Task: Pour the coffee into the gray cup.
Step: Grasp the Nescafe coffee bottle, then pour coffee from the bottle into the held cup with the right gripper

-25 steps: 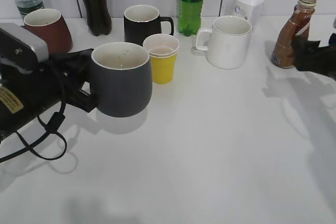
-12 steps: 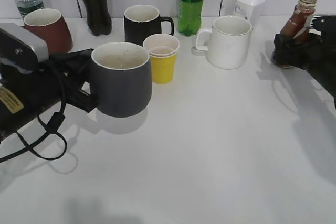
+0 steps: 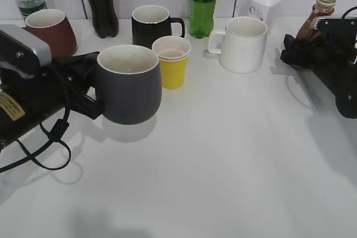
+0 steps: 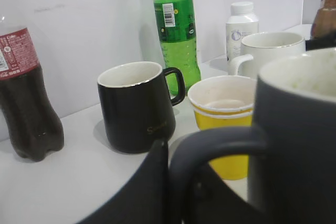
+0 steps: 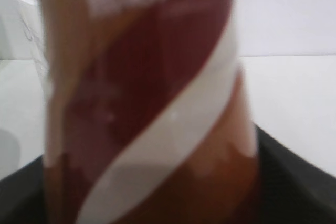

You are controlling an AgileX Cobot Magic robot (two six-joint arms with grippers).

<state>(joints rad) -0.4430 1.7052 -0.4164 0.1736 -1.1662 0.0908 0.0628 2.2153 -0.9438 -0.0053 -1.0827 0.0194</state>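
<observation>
The gray cup (image 3: 129, 87) is squat and dark gray with a pale speckled inside, and is held just above the table at the left. My left gripper (image 3: 92, 90) is shut on its loop handle, which shows close up in the left wrist view (image 4: 210, 145). The coffee bottle (image 3: 322, 5) stands at the far right; only its neck and cap show above my right gripper (image 3: 301, 51). In the right wrist view the bottle's brown body with the white swoosh (image 5: 147, 103) fills the frame between the open jaws, whose black fingers (image 5: 294, 182) show at the lower corners.
Behind the gray cup stand a yellow paper cup (image 3: 172, 62), a black mug (image 3: 152, 23), a white mug (image 3: 242, 44), a green bottle (image 3: 203, 1), a cola bottle (image 3: 99, 4), a reddish-brown mug (image 3: 50, 30) and a white pill bottle (image 3: 264, 3).
My right gripper has moved left and in around the coffee bottle, now covering its lower body. The left gripper and the gray cup have not moved.
</observation>
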